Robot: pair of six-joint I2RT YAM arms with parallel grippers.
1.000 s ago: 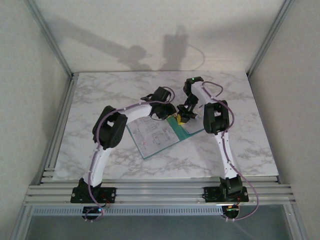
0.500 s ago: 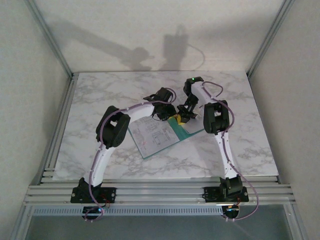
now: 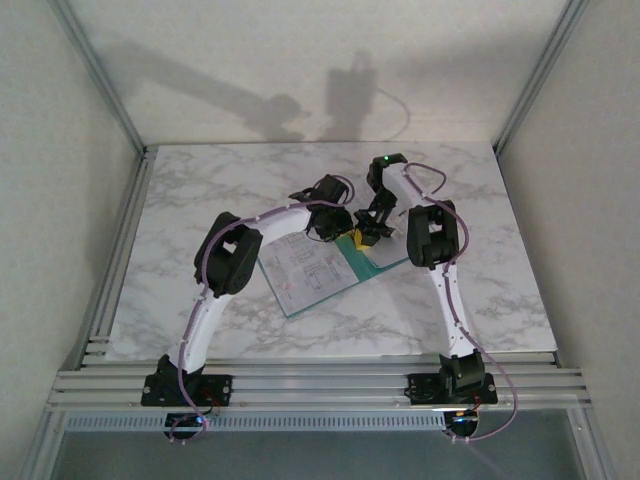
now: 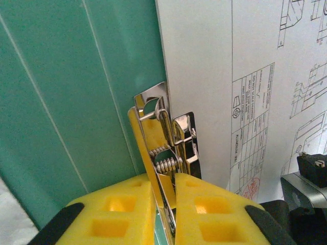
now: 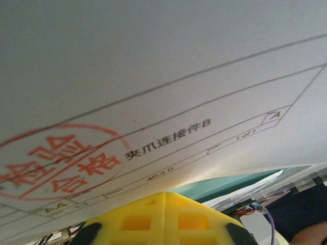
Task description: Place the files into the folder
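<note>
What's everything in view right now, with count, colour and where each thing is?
marble table: 1, white with grey veins, under everything
frame rails: several, silver, table's near edge
folder: 1, teal, open at table centre
paper sheet: at least 1, white with line drawings, on the folder
red stamp: 1, red, near the sheet's title block
spring clip: 1, silver, inside the folder at the sheet's edge
left gripper: 1, yellow fingers, closing on the spring clip
right gripper: 1, yellow fingers, shut, beside the stamp
</note>
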